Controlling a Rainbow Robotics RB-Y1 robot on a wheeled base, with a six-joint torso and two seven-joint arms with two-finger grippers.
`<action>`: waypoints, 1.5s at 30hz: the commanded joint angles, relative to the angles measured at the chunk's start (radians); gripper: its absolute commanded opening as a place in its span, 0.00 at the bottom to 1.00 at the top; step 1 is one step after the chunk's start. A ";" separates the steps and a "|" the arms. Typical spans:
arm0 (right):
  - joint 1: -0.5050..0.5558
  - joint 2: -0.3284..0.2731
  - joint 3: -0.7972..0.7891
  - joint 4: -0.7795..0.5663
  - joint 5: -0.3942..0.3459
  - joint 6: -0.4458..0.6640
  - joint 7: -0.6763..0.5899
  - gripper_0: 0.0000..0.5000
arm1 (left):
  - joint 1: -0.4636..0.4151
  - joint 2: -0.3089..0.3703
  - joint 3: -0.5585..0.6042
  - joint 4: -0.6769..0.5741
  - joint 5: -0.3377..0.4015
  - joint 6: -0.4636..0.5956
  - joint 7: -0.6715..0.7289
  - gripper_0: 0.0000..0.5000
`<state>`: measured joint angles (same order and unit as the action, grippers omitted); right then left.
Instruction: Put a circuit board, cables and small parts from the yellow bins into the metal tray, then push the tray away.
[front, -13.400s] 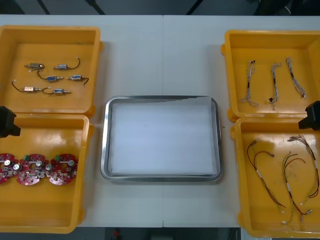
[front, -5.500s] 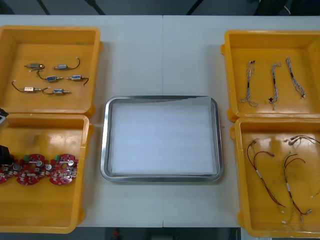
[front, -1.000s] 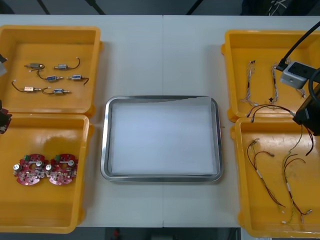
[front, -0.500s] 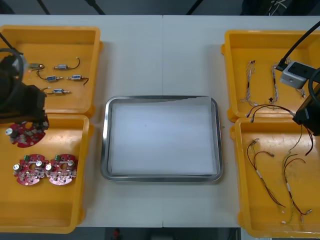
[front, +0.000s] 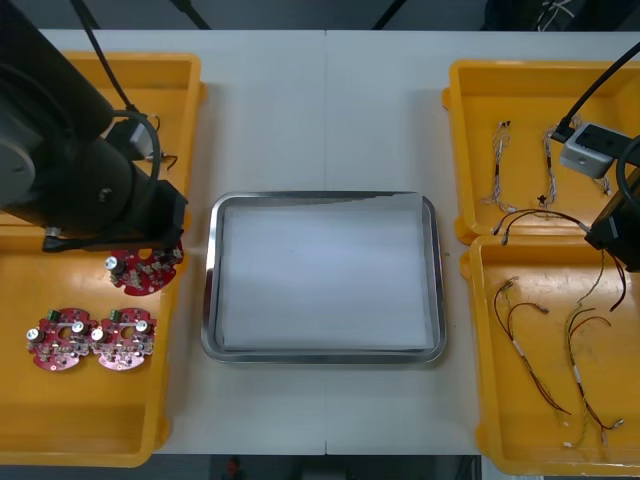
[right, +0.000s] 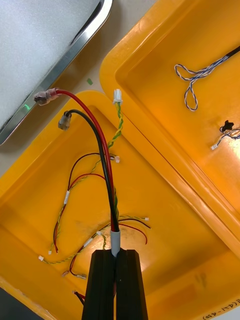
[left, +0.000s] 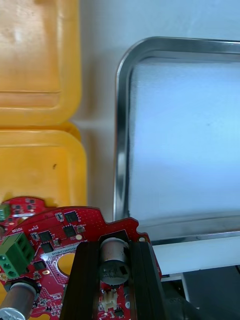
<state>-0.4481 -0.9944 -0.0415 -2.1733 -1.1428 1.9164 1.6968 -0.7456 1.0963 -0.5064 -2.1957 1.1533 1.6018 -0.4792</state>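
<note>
In the front view, the left gripper (front: 150, 253) is seen at the left of the frame, over the upper right corner of the lower left yellow bin (front: 40, 420). A round red circuit board (front: 143, 272) is carried beneath it, near the metal tray (front: 213, 300) at the centre. Two more boards (front: 60, 338) are seen side by side on that bin's floor. At the right edge, the right gripper (front: 612, 238) is held above the lower right bin (front: 500, 440). A held cable (front: 540, 214) is arched from it toward the tray, and its tip seems to hang over the bin's rim.

In the right wrist view, the fingers (right: 102, 280) are pressed almost together on the cable, whose red, black and yellow-green strands rise from between them. Loose cables (right: 75, 190) are seen on the bin floor beneath.

In the left wrist view, the fingers (left: 85, 280) are clamped on a metal cylinder (left: 114, 260) on the board and kept apart by its width. The tray's white inside is seen beyond the board.
</note>
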 joint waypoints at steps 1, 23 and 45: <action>-0.027 0.003 0.008 -0.022 -0.005 0.003 0.021 0.00 | -0.100 -0.082 -0.080 -0.035 -0.055 0.023 0.223 0.00; -0.027 0.003 0.008 -0.022 -0.005 0.003 0.021 0.00 | -0.167 -0.368 -0.351 0.063 -0.379 0.055 0.418 0.00; -0.027 0.003 0.008 -0.022 -0.005 0.003 0.021 0.00 | -0.167 -0.426 -0.472 0.243 -0.492 -0.076 0.421 0.00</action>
<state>-0.4484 -0.9943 -0.0412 -2.1737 -1.1428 1.9164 1.6968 -0.8698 0.6967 -0.9566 -1.9602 0.6870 1.5579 -0.0525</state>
